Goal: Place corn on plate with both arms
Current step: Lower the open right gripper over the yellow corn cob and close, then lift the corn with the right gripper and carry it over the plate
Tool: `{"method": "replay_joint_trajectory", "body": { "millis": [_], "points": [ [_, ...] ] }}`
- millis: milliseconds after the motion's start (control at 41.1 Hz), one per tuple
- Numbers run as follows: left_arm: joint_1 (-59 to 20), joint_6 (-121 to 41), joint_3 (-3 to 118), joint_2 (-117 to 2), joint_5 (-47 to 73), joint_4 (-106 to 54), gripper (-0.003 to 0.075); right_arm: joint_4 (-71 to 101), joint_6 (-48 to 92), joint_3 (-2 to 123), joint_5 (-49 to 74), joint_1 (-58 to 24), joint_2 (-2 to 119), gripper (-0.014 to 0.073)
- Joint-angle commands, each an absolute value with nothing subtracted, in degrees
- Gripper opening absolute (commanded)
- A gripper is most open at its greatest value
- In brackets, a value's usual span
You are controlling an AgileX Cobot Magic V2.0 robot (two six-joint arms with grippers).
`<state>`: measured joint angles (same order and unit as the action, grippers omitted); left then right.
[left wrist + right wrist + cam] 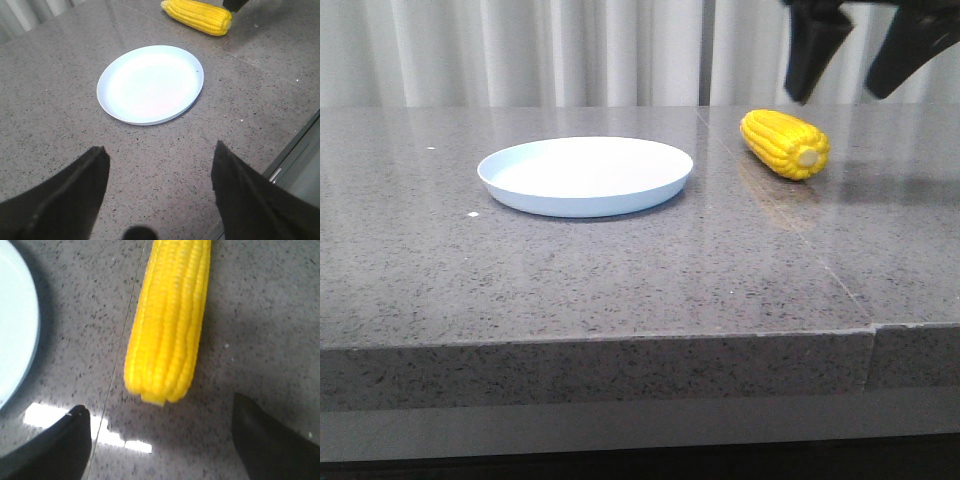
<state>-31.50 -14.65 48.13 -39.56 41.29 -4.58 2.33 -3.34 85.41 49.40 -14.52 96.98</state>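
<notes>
The yellow corn (784, 144) lies on the grey stone table, right of the pale blue plate (585, 175). My right gripper (850, 85) hangs open above the table, right of the corn and nearer the front camera, its two black fingers spread. In the right wrist view the corn (167, 320) lies lengthwise beyond the open gripper (162, 412), its end between the fingertips' line but apart from them; the plate's rim (30, 340) shows at one edge. My left gripper (160, 152) is open and empty, with the plate (150, 84) and the corn (197, 16) beyond it. The left gripper is out of the front view.
The table's front edge (620, 335) runs across the front view, with a seam at the right. A white curtain (520, 50) hangs behind the table. In the left wrist view a table edge with a metal strip (295, 150) shows.
</notes>
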Motion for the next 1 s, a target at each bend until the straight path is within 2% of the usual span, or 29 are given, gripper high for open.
{"method": "replay_joint_trajectory", "body": {
  "millis": [0,341,414,511,584,803,973],
  "points": [
    [-31.30,-13.87,49.55,-39.40,37.14,-5.02,0.0438,1.29,-2.61,91.02,47.53,-14.51,99.44,0.0602],
    [-31.30,-13.87,49.55,-39.40,37.14,-5.02,0.0438,0.43,-2.61,100.29,47.75,-14.46,110.40,0.0595],
    [-31.30,-13.87,49.55,-39.40,37.14,-5.02,0.0438,0.43,-2.61,101.07,48.34,-14.46,111.04,0.0528],
    [-31.30,-13.87,49.55,-39.40,37.14,-5.02,0.0438,0.43,-2.61,101.09,48.80,-14.46,111.05,0.0314],
    [-31.30,-13.87,49.55,-39.40,37.14,-5.02,0.0438,0.43,-2.61,101.14,49.04,-14.46,111.05,0.0234],
    [-31.30,-13.87,49.55,-39.40,37.14,-5.02,0.0438,0.51,-2.61,105.50,55.53,-15.03,108.31,0.0251],
    [-31.30,-13.87,49.55,-39.50,37.14,-5.02,0.0438,2.70,-2.43,110.37,62.22,-18.71,105.64,0.0251]
  ]
}}
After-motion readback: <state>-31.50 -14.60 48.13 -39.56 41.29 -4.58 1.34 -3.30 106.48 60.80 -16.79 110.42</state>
